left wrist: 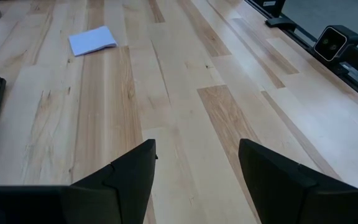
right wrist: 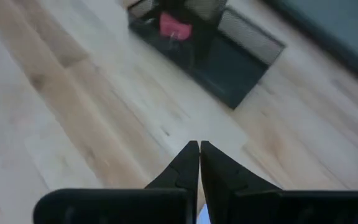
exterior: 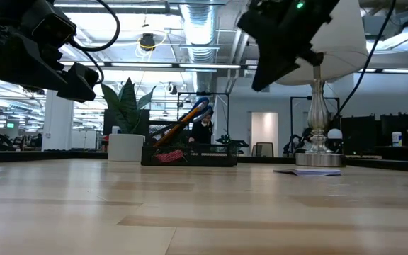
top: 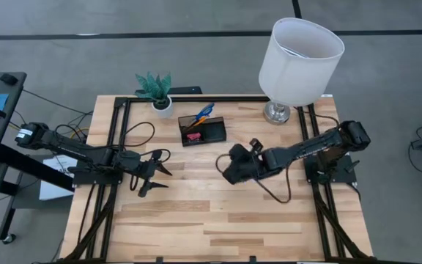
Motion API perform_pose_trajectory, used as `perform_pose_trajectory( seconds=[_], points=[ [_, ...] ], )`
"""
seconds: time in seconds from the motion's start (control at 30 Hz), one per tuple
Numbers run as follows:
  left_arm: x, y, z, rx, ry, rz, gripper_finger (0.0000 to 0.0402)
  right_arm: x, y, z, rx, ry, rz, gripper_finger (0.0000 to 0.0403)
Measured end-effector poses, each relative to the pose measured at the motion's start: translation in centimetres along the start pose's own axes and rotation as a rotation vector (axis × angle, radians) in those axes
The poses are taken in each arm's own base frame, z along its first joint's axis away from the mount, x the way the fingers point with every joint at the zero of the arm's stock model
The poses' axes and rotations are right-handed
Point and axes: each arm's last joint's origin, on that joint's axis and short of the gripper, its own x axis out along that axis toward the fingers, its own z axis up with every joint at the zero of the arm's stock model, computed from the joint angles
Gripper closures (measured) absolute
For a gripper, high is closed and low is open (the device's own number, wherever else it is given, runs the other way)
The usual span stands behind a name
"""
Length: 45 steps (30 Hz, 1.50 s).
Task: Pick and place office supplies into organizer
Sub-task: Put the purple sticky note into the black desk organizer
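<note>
The black organizer point(top: 201, 132) stands at the table's far middle. It holds orange pencils point(top: 198, 118), blue-handled scissors point(top: 207, 110) and a pink eraser point(right wrist: 174, 26). The pale blue note pad point(left wrist: 92, 40) lies flat on the table; in the high view my right arm hides it. My right gripper point(top: 227, 169) hangs shut above the table near the organizer, with nothing between its fingertips point(right wrist: 199, 146). My left gripper point(top: 160, 172) waits open at the left, above bare wood point(left wrist: 197, 149).
A white-shaded lamp point(top: 299, 55) stands at the far right on a silver base point(exterior: 317, 157). A small plant in a white pot point(top: 161, 103) sits at the far left. Black frame rails point(top: 116, 125) run along the table's sides. Bare wood stretches along the near half.
</note>
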Motion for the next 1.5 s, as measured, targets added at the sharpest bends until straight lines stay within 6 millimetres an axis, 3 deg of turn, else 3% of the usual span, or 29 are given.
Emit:
perform_pose_trajectory(
  seconds=[0.2,0.4,0.67,0.87,1.17,1.5],
  points=[
    [0.0,0.0,0.0,0.000,0.000,0.000,0.0178,-0.9,1.4,-3.8,0.050,-0.117,-0.073,0.0393],
    [0.0,0.0,0.0,0.000,0.000,0.000,0.0178,-0.3,1.8,-8.0,0.170,-0.218,-0.061,0.0393],
    [0.0,0.0,0.0,0.000,0.000,0.000,0.0178,-0.8,2.8,-9.3,0.214,-0.379,-0.043,0.0393],
    [0.0,0.0,0.0,0.000,0.001,0.000,0.0178,1.0,2.8,-12.1,0.324,-0.322,-0.029,0.0387],
    [0.0,0.0,0.0,0.000,0.003,0.000,0.0178,3.0,3.9,-14.0,0.326,-0.302,-0.064,0.0308],
    [0.0,0.0,0.0,0.000,0.003,0.000,0.0178,4.4,3.4,-15.0,0.367,-0.105,-0.082,0.0169]
  ],
)
